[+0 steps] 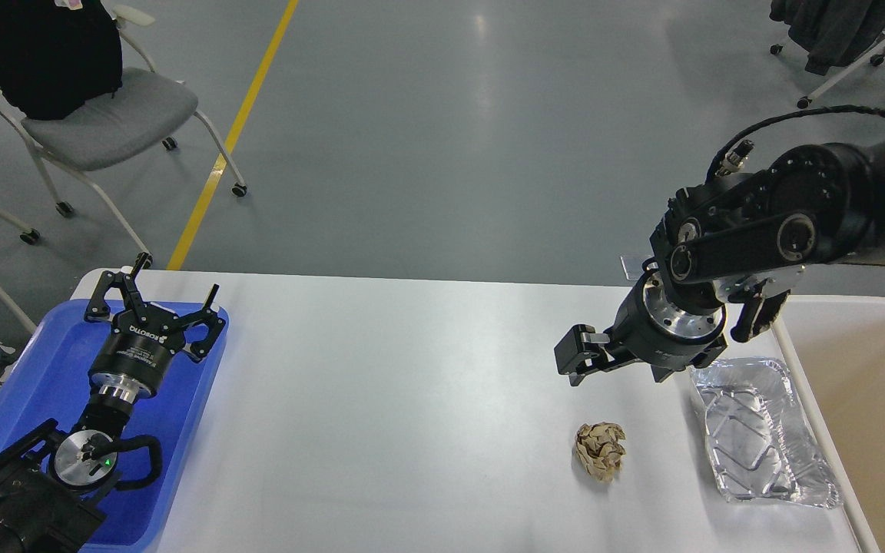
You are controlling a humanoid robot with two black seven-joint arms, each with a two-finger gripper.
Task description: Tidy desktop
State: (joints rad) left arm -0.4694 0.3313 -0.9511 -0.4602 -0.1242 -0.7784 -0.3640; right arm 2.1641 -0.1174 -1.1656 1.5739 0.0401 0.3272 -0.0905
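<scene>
While foil tray (765,434) seems empty, crumpled paper (601,451) lies beside it on desktop (412,399).

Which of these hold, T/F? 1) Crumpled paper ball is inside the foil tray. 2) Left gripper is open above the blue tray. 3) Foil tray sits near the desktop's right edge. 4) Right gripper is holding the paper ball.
1) False. The crumpled paper ball lies on the desktop, left of the foil tray.
2) True. The left gripper is open above the blue tray.
3) True.
4) False. The right gripper is above the ball, apart from it.
</scene>
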